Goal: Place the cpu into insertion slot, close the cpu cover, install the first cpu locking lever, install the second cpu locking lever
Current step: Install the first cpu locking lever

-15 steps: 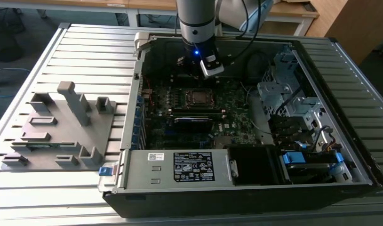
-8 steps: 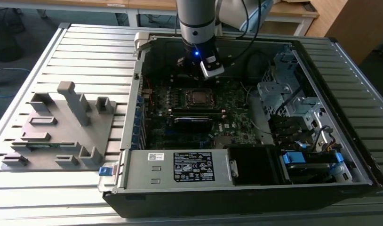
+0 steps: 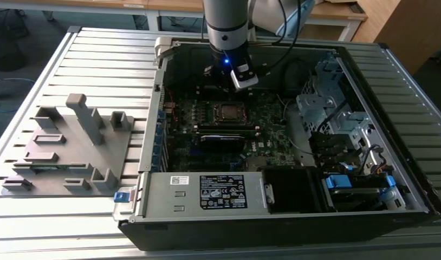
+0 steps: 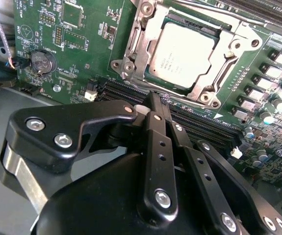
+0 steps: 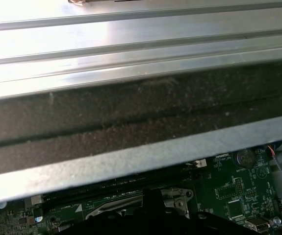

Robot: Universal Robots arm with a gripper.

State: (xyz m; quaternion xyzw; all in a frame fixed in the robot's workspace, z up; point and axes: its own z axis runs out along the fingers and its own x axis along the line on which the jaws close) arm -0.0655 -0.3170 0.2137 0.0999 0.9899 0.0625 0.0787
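In the exterior view the arm's gripper [image 3: 244, 81] hangs inside the open computer case [image 3: 394, 59], just beyond the far side of the insertion slot [image 3: 228, 112] on the green motherboard [image 3: 274, 138]. In the second wrist view the gripper [image 4: 161, 100] has its 2 black fingers [image 4: 155, 122] drawn together to a thin point with nothing between them, poised just short of the socket's edge. The cpu [image 4: 182, 55] already lies flat in the socket, its dull silver top facing up and its sides square to the socket walls; being square, it has no real long axis. The cpu cover [image 4: 143, 46] appears to lie folded down around it, the chip's top showing through its window, though whether the 2 levers are latched cannot be told. By the look of it, the chip is light, rigid and smooth, with delicate contacts beneath, so it would best be held by 2 opposite edges and kept level. The cover is thin stiff sheet metal, best pressed on its frame and not on the chip. A grey fixture tray [image 3: 69, 146] sits on the table at the exterior view's left.
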